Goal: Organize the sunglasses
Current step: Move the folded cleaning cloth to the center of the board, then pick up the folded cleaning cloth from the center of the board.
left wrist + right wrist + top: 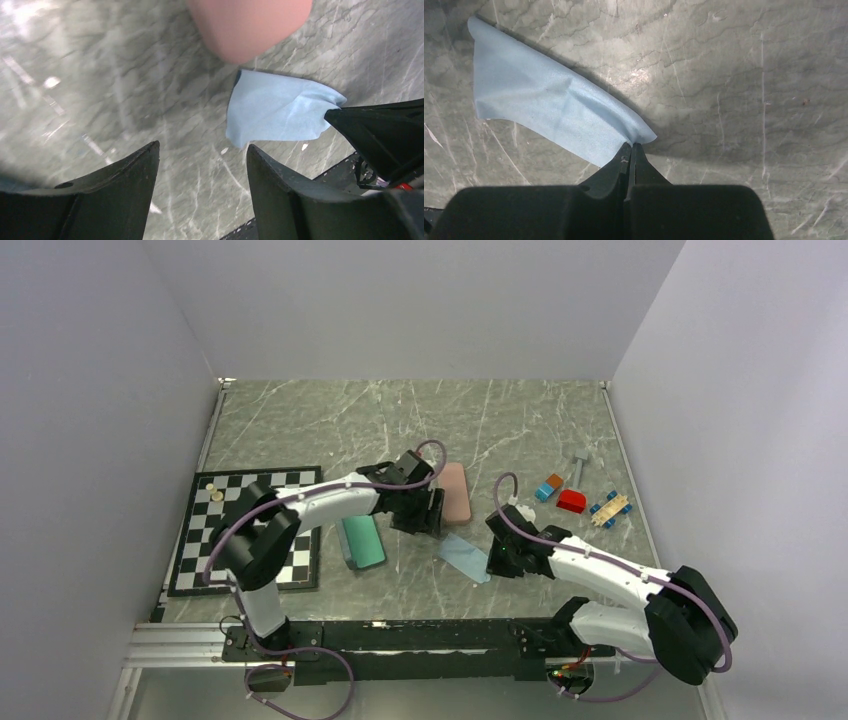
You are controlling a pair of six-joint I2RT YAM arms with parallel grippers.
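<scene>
Right wrist view: the right tool (631, 147) pinches a corner of the blue cloth (549, 107), which trails toward the left tool (202, 147), gaping wide by the pink case (247, 25). The sunglasses show in no view.

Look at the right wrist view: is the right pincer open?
No, the right pincer is shut, its fingers pressed together on a corner of the light blue cloth.

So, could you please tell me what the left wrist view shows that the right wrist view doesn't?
Only left wrist: one end of the pink case and the open left end effector. Both: the right end effector shut on a corner of the light blue cloth, and the marble table.
</scene>
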